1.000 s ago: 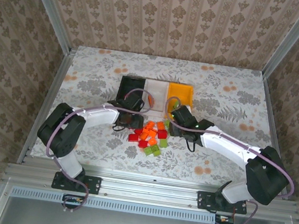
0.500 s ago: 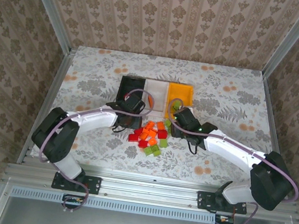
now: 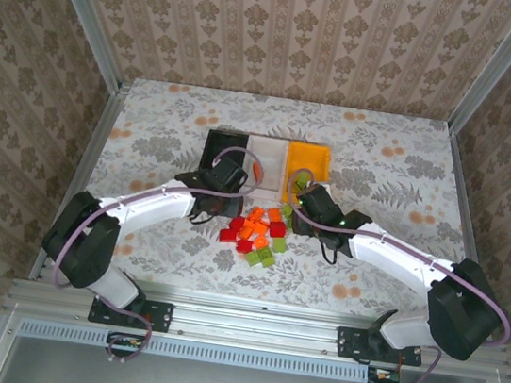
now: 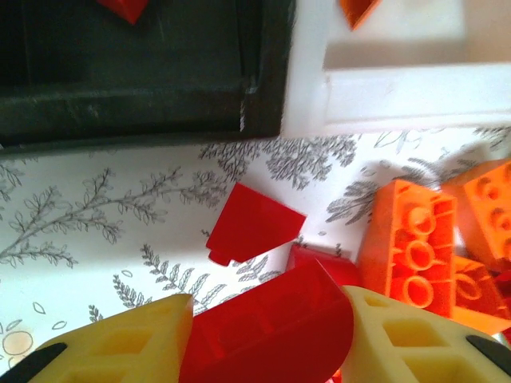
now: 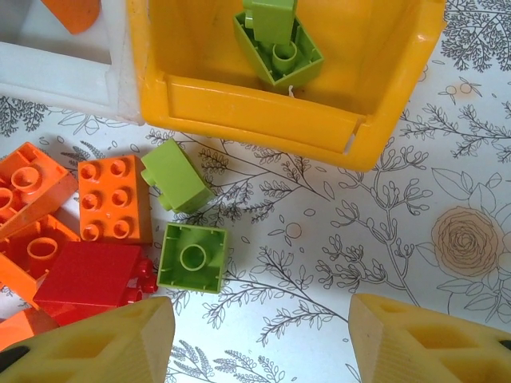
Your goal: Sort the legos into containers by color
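Your left gripper (image 4: 263, 335) clenches a red brick (image 4: 271, 315) at the table's (image 4: 96, 231) centre, just nearside of the black bin (image 4: 144, 120). The right gripper (image 5: 259, 335) hangs released above a green brick (image 5: 192, 257) beside the orange-yellow bin (image 5: 255, 120). Lift too shallowly and the red brick may clip the black bin's wall and slip free.

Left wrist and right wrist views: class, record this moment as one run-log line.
left gripper: shut on red brick | right gripper: open, empty | yellow bin: green brick inside | pile: bricks unsorted on table
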